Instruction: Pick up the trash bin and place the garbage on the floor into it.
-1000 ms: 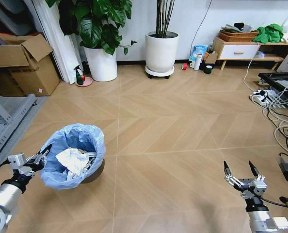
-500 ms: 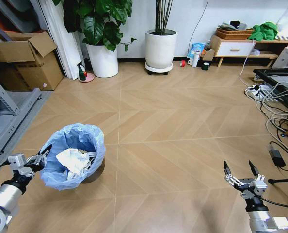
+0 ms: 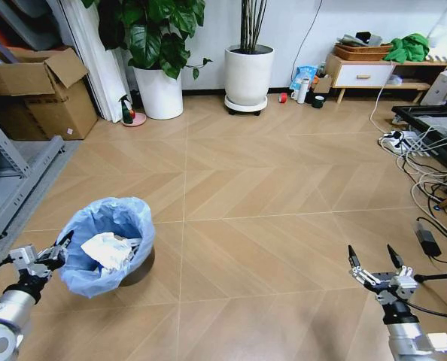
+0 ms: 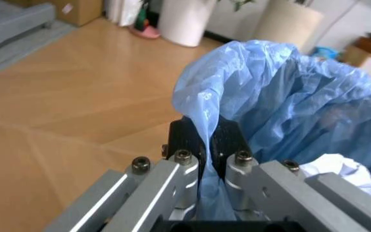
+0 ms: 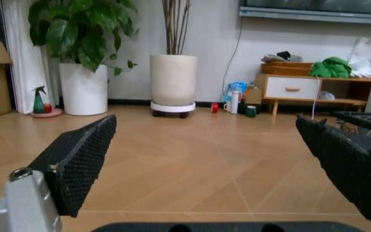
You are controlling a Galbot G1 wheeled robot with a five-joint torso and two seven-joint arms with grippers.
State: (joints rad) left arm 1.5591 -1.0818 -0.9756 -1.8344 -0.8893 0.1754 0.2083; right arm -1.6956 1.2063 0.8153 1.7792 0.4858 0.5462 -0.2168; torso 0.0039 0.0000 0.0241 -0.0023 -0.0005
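The trash bin [image 3: 107, 244], black with a baggy light-blue bag, sits at the lower left of the head view on the floor [image 3: 246, 188]. My left gripper [image 3: 58, 252] is shut on the bag at its near rim. In the left wrist view the left gripper [image 4: 205, 142] pinches a fold of the bag [image 4: 289, 96]. Crumpled white paper [image 3: 107, 248] lies inside the bin and also shows in the left wrist view [image 4: 340, 169]. My right gripper [image 3: 375, 259] hangs open over bare floor at the lower right, its pads [image 5: 82, 164] wide apart. Garbage on the floor is out of view.
Two white plant pots [image 3: 162, 94] [image 3: 247, 75] stand by the far wall, with a spray bottle [image 3: 126, 113] beside the left one. A cardboard box [image 3: 39, 94] and a grey rack [image 3: 13, 173] are on the left. Cables and a power strip [image 3: 427, 173] are on the right. A low cabinet [image 3: 374, 74] stands at the back.
The camera shifted at first, bringing more floor into view. Since then the left gripper and the bin it holds have moved lower and slightly left in the picture. The right gripper stays open.
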